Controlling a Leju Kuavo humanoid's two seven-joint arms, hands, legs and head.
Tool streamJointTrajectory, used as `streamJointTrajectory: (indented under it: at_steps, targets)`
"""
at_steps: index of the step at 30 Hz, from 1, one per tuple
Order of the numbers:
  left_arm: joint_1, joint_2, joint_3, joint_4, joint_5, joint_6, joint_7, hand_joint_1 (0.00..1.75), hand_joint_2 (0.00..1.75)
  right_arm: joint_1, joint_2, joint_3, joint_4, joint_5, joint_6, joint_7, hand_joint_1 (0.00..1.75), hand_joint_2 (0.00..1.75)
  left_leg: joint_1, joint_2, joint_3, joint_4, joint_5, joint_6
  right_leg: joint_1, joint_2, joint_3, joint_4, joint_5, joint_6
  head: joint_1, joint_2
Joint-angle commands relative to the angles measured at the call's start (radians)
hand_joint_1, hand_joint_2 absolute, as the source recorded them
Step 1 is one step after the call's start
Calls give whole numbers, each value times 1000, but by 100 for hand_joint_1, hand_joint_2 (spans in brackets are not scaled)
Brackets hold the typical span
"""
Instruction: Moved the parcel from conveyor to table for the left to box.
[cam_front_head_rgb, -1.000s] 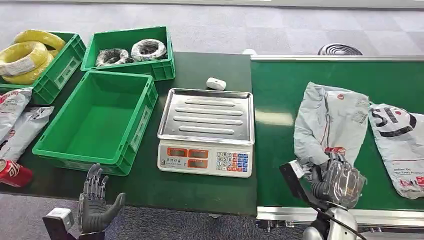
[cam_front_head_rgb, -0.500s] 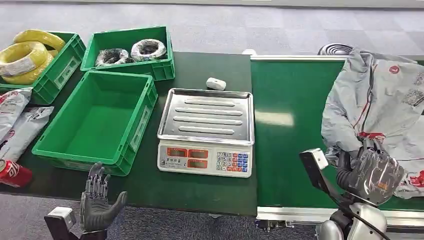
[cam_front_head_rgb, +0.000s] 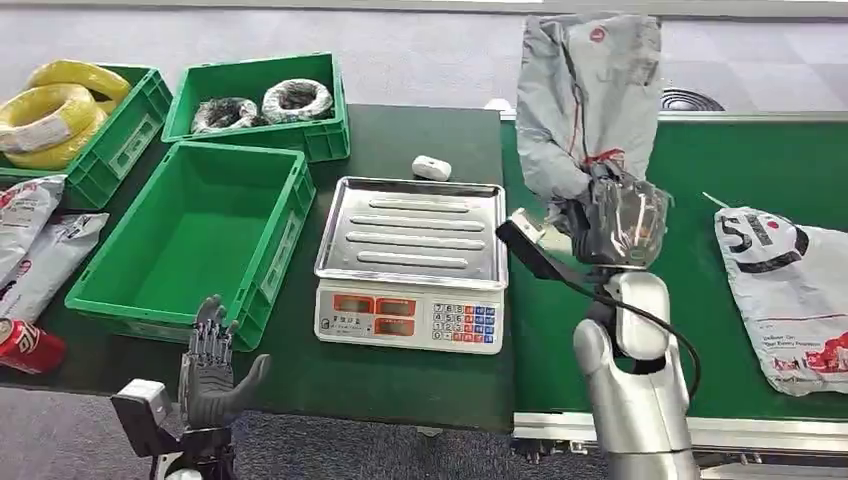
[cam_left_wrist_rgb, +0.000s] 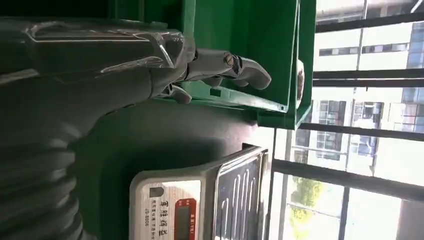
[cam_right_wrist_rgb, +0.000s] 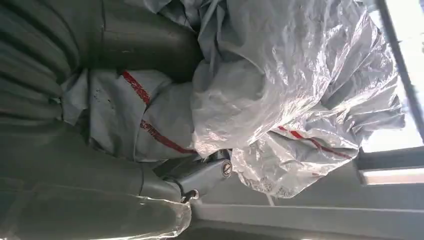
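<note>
My right hand (cam_front_head_rgb: 620, 220) grips a crumpled grey parcel (cam_front_head_rgb: 588, 95) with red markings and holds it raised in the air, above the seam between the dark green table (cam_front_head_rgb: 400, 375) and the green conveyor (cam_front_head_rgb: 590, 290). The right wrist view has the same grey parcel (cam_right_wrist_rgb: 280, 95) bunched around the fingers (cam_right_wrist_rgb: 200, 172). My left hand (cam_front_head_rgb: 212, 365) hovers open at the table's near edge, in front of the empty green crate (cam_front_head_rgb: 195, 240). In the left wrist view its fingers (cam_left_wrist_rgb: 225, 67) point toward that crate's wall (cam_left_wrist_rgb: 240, 30).
A weighing scale (cam_front_head_rgb: 412, 262) with a steel tray stands mid-table. A second white and grey parcel (cam_front_head_rgb: 790, 290) lies on the conveyor at right. Crates of cable coils (cam_front_head_rgb: 262, 100) and yellow coils (cam_front_head_rgb: 55, 110) sit at the back left. Parcels (cam_front_head_rgb: 30, 245) and a red can (cam_front_head_rgb: 25, 345) lie far left.
My right hand has lifted the grey parcel off the conveyor and swung it left, up toward the scale. The second parcel shows again on the belt. My left hand rose slightly.
</note>
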Motion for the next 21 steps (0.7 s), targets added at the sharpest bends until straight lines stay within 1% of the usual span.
streamJointTrajectory:
  at_steps: [1,3,4,5,6,7,9,12,13,14,16,18,19,20,21]
  targets:
    - [4,19,9,28,6,12,8,0,175,-179,27,124,233,-7,8,6,166,175,0,8,1,-1,0,-1,0,3,-1,-1,1,-1,0,0]
    - [4,19,9,28,6,12,8,0,175,-179,27,124,233,-7,8,6,166,175,0,8,1,-1,0,-1,0,3,-1,-1,1,-1,0,0]
    - [10,19,12,21,5,14,9,0,175,-177,26,126,236,-8,10,5,168,175,0,5,1,-1,-1,-1,0,2,0,0,0,0,0,0]
    - [19,21,15,14,5,14,9,0,175,-184,28,131,250,-18,5,-1,166,175,0,6,1,-1,-1,-1,0,3,-1,0,1,0,0,0]
    - [22,22,17,14,6,16,9,0,175,-190,30,133,263,-26,2,-9,164,175,0,4,1,-1,-1,0,0,2,0,0,0,0,0,0]
    - [31,25,27,8,11,21,7,0,175,-213,45,137,308,-38,0,-16,166,175,0,6,0,-1,-1,-1,1,2,-1,-1,1,0,0,0]
    - [39,25,30,-3,13,23,6,0,175,-219,50,137,323,-41,0,-14,169,175,0,6,-3,0,0,0,0,2,-4,0,1,0,0,0]
    - [47,18,39,-24,13,23,9,0,175,-215,50,139,336,-45,-13,-12,162,175,0,6,-4,0,0,-1,1,2,-4,0,1,0,0,0]
    - [48,17,41,-26,13,23,11,0,175,-213,50,139,336,-46,-14,-12,162,175,0,5,-4,0,0,-1,0,2,-4,0,0,0,0,0]
    - [47,14,41,-30,13,23,15,0,175,-208,48,139,333,-47,-17,-12,168,175,1,6,-3,-1,0,-1,1,1,-4,-1,1,0,0,0]
    - [45,8,43,-35,12,22,19,0,175,-203,49,140,329,-49,-17,-12,166,175,0,3,-4,-1,0,0,0,0,-4,0,0,0,1,0]
    - [46,1,50,-45,8,21,29,0,175,-200,50,138,327,-54,-10,-13,164,175,0,4,-4,0,0,-1,1,0,-4,0,0,0,0,0]
    - [46,1,50,-45,8,21,29,0,175,-200,50,138,327,-54,-10,-13,166,175,0,5,-4,0,0,-1,1,0,-4,0,0,0,0,0]
    - [46,1,50,-45,7,21,30,0,175,-198,51,138,328,-55,-10,-13,157,175,0,4,-4,0,0,-1,1,0,-4,-1,0,0,0,0]
    - [46,1,50,-45,7,21,30,0,175,-198,51,138,328,-55,-10,-13,154,175,0,4,-4,-1,0,0,0,0,-4,-1,0,0,0,0]
